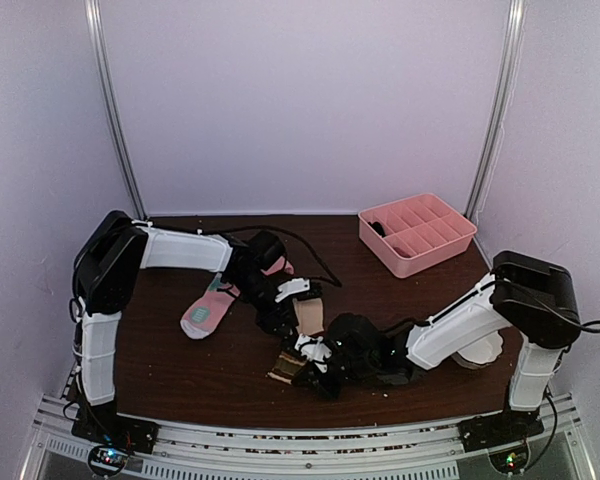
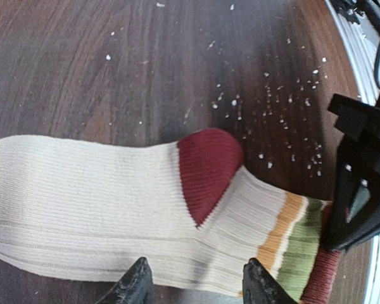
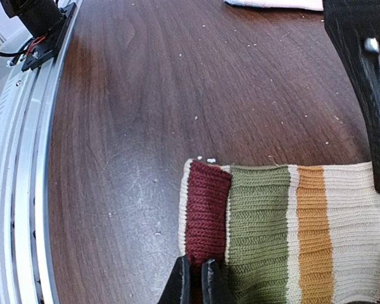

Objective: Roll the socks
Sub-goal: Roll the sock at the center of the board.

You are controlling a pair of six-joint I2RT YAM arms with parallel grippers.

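Viewing: from my remote station I see both arms reaching inward over the dark wood table (image 1: 180, 375), and their grippers meet near its front middle.
Beige sock (image 2: 101, 202): I find it lying flat on the table between the two grippers. It is ribbed cream fabric, and its leg end points toward the right arm.
Heel (image 2: 208, 166): a maroon patch on the far edge of the beige sock, as my left wrist view shows it.
Cuff (image 3: 206, 209): a maroon band closes the sock's open end, followed by a green stripe, an orange stripe and then the cream body.
Right gripper (image 3: 193, 282): its fingers are pressed almost together at the near edge of the maroon cuff, and as far as I can tell they are pinching it.
Left gripper (image 2: 198, 285): its fingertips are spread apart over the sock's near edge, level with the heel, and nothing is gripped between them. I cannot tell whether they touch the fabric.
Pink sock (image 1: 208, 312): it lies on the table to the left of the left gripper, with a mint patch showing. It is apart from the beige sock.
Tray (image 1: 410, 262): pink and divided, at the back right of the table, well apart from both socks.
Crumbs (image 2: 266, 95): I see white specks scattered on the wood beyond the beige sock.
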